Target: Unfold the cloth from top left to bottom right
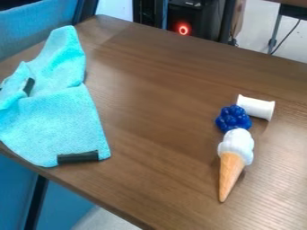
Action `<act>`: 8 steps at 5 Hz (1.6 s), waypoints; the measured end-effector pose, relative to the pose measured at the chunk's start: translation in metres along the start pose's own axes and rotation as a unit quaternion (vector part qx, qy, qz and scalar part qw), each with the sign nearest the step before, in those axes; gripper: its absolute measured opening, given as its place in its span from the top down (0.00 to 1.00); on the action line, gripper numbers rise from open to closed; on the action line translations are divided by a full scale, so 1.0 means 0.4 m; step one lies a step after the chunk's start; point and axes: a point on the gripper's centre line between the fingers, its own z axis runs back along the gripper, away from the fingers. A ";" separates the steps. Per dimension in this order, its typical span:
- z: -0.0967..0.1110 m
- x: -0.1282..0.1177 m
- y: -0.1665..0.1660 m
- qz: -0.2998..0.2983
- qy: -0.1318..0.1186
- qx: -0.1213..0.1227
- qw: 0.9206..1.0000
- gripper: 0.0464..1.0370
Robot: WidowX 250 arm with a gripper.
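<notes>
At left, a rumpled turquoise cloth (59, 120) awaits unfolding, likely needing a top-left grasp next; gripper state can't be told.

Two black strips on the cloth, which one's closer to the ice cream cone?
The lower strip, at the cloth's bottom edge. The upper strip sits up and left, farther from the ice cream cone.
</notes>
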 end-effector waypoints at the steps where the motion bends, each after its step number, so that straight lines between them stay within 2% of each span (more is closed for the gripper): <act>1: -0.031 -0.007 0.008 0.007 0.014 -0.007 1.000 0.04; 2: -0.058 -0.029 0.030 0.017 0.029 0.007 0.999 0.04; 3: -0.092 -0.066 0.067 0.041 0.039 0.033 0.998 0.04; 4: -0.120 -0.104 0.092 0.046 0.053 0.071 0.995 0.04; 5: -0.158 -0.135 0.105 0.053 0.073 0.110 0.990 0.04; 6: -0.166 -0.148 0.121 0.067 0.084 0.144 0.984 0.04; 7: -0.183 -0.167 0.150 0.073 0.112 0.176 0.975 0.04; 8: -0.214 -0.188 0.163 0.083 0.139 0.175 0.971 0.04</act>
